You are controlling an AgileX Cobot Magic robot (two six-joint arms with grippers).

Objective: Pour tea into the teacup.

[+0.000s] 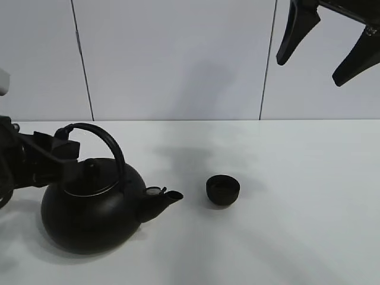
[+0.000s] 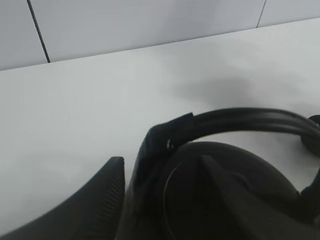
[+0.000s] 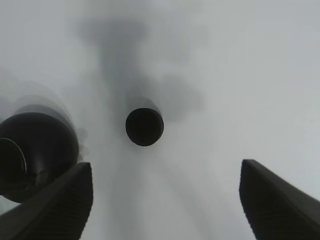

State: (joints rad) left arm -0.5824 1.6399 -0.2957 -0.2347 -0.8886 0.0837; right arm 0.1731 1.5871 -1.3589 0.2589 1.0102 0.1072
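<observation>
The step in hand appeared to be the grasp of the kettle [image 1: 92, 205]: the left gripper [image 1: 62, 151] was at the rear end of the kettle's arched handle [image 1: 104, 139], but whether its jaws were closed on it could not be told. The right gripper [image 1: 326, 41] hung high above the table [image 1: 297, 178], jaws wide apart and holding nothing. The teacup [image 1: 223, 190] stood upright just beyond the spout [image 1: 168, 198], not touching it. The next move likely called for a firm hold, a lift, then tilting the spout over the cup. Count: one kettle, one teacup, two grippers.
</observation>
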